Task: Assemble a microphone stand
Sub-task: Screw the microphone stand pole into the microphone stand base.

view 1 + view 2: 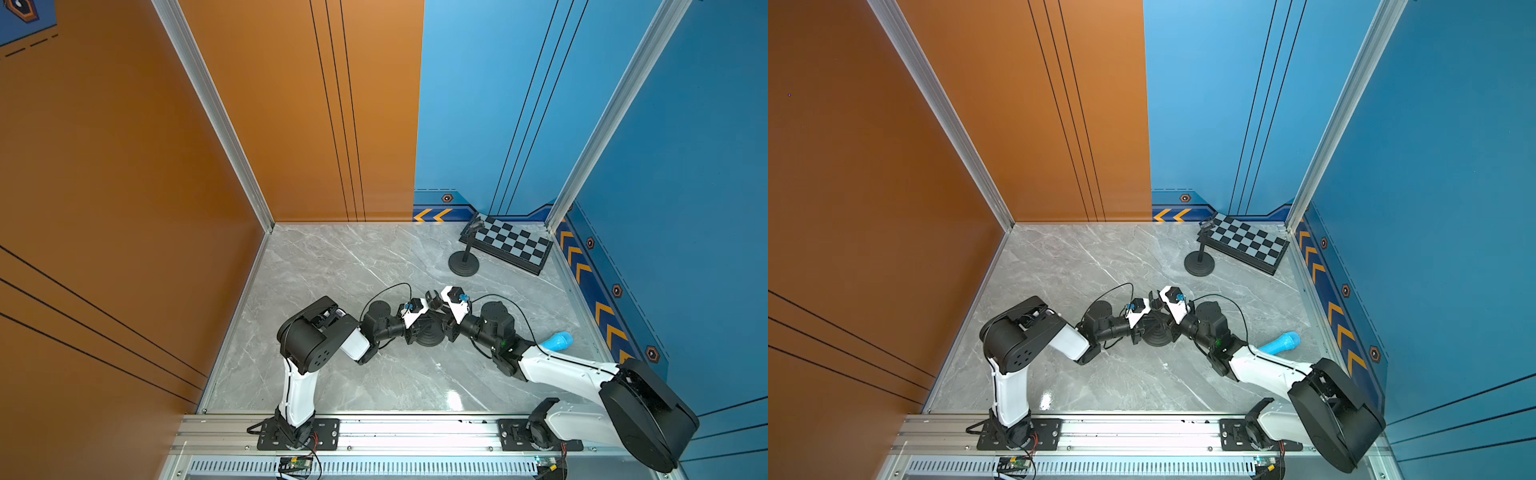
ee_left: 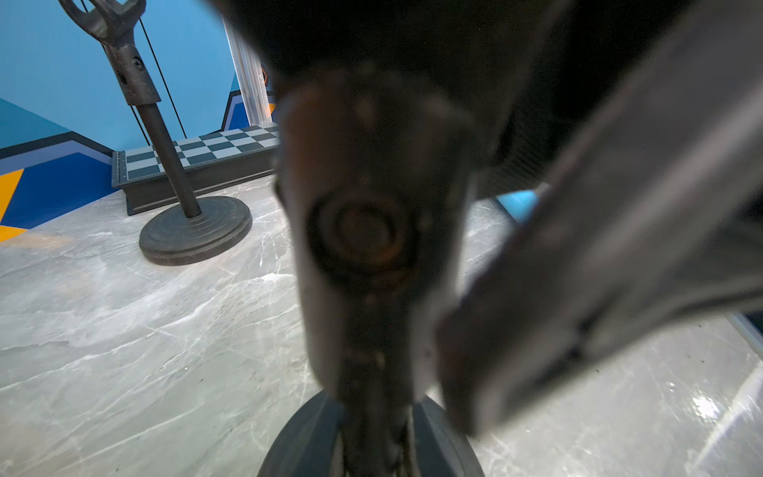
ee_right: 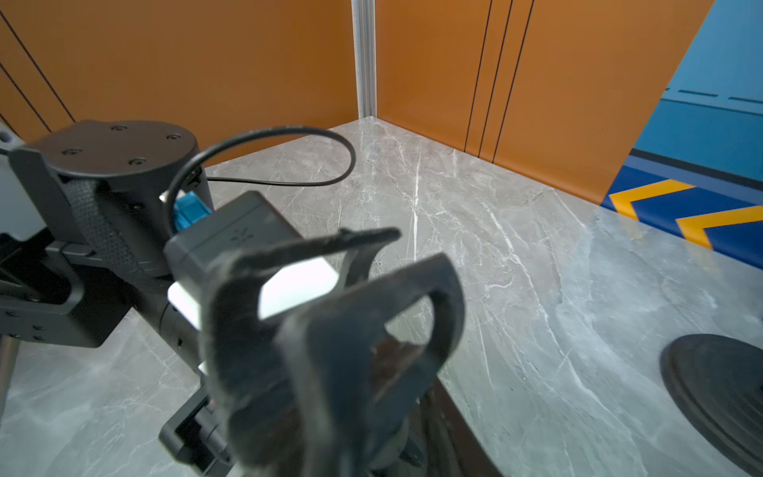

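A black microphone stand stands at the table's middle: round base (image 1: 429, 337), short pole, and an open clip (image 1: 433, 299) on top. My left gripper (image 1: 419, 326) reaches in from the left and is shut on the stand's pole just below the clip joint. The left wrist view is filled by the blurred clip joint (image 2: 371, 247). My right gripper (image 1: 444, 324) comes in from the right at the same pole. In the right wrist view the clip (image 3: 330, 330) hides its jaws. A blue microphone (image 1: 559, 341) lies on the table behind the right arm.
Another black stand (image 1: 464, 262) with a clip stands at the back right, next to a folded chessboard (image 1: 511, 245) against the blue wall. Orange and blue walls enclose the marble table (image 1: 332, 270). The arm mounts sit on the front rail (image 1: 415, 432).
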Motion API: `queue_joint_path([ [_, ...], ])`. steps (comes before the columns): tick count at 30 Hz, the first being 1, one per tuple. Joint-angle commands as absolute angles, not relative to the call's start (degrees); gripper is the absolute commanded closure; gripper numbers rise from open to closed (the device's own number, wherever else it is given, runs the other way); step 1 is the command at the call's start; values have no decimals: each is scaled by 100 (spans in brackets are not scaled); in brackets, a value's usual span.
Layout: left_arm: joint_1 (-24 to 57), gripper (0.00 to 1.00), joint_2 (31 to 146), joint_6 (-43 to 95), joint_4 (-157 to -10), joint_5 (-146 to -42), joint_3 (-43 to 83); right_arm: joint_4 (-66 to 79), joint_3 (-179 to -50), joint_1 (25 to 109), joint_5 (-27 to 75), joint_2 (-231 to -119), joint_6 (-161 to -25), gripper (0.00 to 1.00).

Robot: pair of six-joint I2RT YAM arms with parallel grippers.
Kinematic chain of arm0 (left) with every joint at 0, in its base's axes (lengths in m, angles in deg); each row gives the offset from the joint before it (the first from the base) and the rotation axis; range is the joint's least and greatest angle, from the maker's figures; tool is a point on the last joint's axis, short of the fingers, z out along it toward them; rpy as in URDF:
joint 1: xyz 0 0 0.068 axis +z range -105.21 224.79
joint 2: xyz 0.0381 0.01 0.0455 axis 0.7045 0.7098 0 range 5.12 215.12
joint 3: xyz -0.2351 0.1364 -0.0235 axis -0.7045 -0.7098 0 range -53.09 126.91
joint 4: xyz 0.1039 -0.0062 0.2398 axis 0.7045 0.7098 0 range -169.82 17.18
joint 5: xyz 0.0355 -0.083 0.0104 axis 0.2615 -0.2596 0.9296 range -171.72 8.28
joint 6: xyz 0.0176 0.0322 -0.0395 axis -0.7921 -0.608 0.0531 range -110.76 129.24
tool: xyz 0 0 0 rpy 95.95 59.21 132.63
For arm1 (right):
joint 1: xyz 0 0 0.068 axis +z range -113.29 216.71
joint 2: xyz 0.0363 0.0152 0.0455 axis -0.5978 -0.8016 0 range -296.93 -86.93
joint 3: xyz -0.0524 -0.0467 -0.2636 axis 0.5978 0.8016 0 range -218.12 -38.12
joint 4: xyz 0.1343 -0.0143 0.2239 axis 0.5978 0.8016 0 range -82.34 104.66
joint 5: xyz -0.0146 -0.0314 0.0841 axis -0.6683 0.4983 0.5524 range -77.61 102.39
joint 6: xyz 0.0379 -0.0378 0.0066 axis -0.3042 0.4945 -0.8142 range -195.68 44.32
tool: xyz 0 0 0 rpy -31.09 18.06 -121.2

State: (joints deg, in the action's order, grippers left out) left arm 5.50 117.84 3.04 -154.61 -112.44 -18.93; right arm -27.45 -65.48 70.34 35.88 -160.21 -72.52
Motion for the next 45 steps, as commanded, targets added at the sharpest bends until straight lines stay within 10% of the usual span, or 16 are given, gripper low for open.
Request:
queue_joint_path([
  [1,688,100,11921,-35,-15248,-11295,-2064,-937,-7389,6752,5360,-16244,-6415,54],
  [10,751,98,11949,97,-15207,-11619,-2039,-901,-8028,6636,5509,-17062,-5918,56],
  [15,779,97,11969,130,-15205,-11611,-2052,-1765,-7740,6650,4886,-17080,-6084,86],
  [22,816,63,11797,636,-15207,-11015,-1996,-3587,-6706,7725,789,-17091,-7600,100],
  [28,770,69,11789,699,-15207,-10987,-1920,-4118,-6447,8854,-1305,-17428,-8015,100],
  [32,767,96,11892,557,-15206,-11067,-1896,-3532,-6566,8477,-37,-17085,-8125,97],
  [38,813,100,11977,232,-15197,-11401,-2043,-3079,-6709,7489,2982,-16858,-7443,59],
  [45,878,100,12017,186,-15185,-11763,-2063,-2584,-7430,6883,4447,-17118,-6849,57],
])
